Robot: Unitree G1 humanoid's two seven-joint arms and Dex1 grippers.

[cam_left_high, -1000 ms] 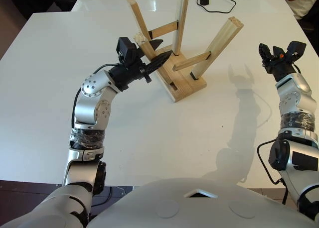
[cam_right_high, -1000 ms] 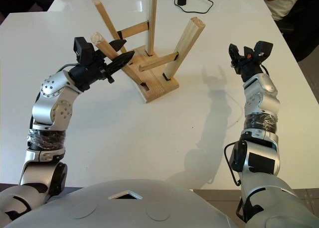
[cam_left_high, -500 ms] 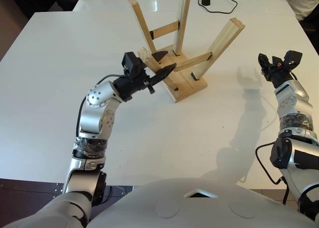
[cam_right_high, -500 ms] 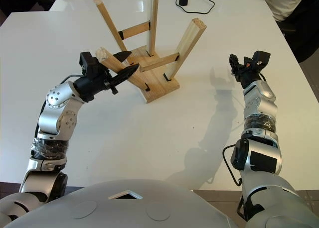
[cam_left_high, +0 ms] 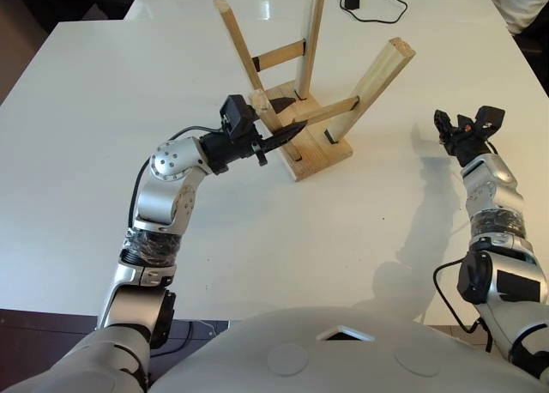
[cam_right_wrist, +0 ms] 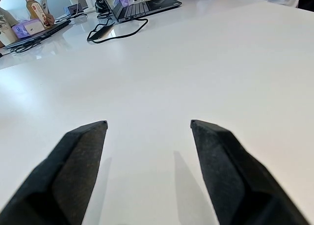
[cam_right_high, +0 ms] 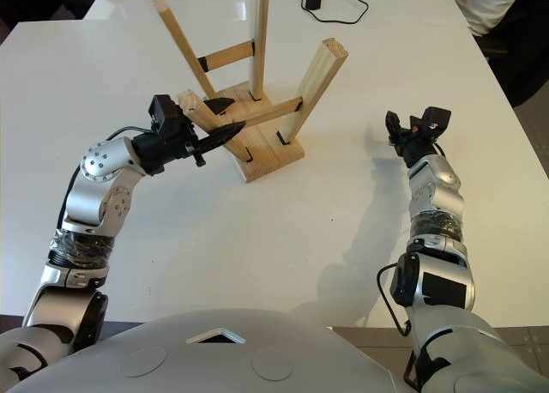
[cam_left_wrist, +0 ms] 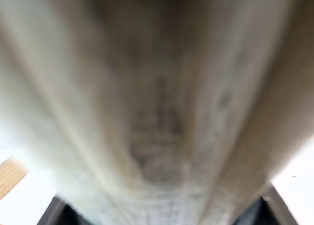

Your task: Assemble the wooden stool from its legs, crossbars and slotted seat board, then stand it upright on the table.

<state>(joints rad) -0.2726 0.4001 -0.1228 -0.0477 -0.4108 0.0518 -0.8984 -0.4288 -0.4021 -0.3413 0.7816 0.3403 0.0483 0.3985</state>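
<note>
Pale wood makes up the stool point(cam_left_high: 322, 101), and it is upside down on the white counter point(cam_left_high: 94, 93), a little toward the far side. Its seat board point(cam_left_high: 324, 153) is down against the counter and four legs splay upward from it. I cannot tell whether the board lies quite flat.

The far-left leg point(cam_left_high: 240, 41) leans away to the left. The tall leg point(cam_left_high: 315, 33) stands nearly upright at the back, and the thick right leg point(cam_left_high: 377, 80) slants out to the right. One crossbar point(cam_left_high: 281, 56) joins the far-left leg to the tall one. A lower crossbar point(cam_left_high: 330, 110) runs across to the thick right leg.

The left arm reaches in from the robot's left, and the left jaws are closed around the near-left leg point(cam_left_high: 260, 108), the shortest-looking of the four. One dark finger point(cam_left_high: 287, 131) lies along the side of that leg facing the robot and the other sits behind it. Seen from that wrist, the leg point(cam_left_wrist: 162, 112) is a blur of wood pressed right up between the fingers.

Off to the right, well apart from the stool, the right jaws hang above bare counter, spread wide with nothing in them. The two black fingers point(cam_right_wrist: 81, 161) have only white surface between them.

At the far edge of the counter there is a black cable point(cam_left_high: 377, 7), a laptop point(cam_right_wrist: 142, 6) and a bottle point(cam_right_wrist: 31, 9).
</note>
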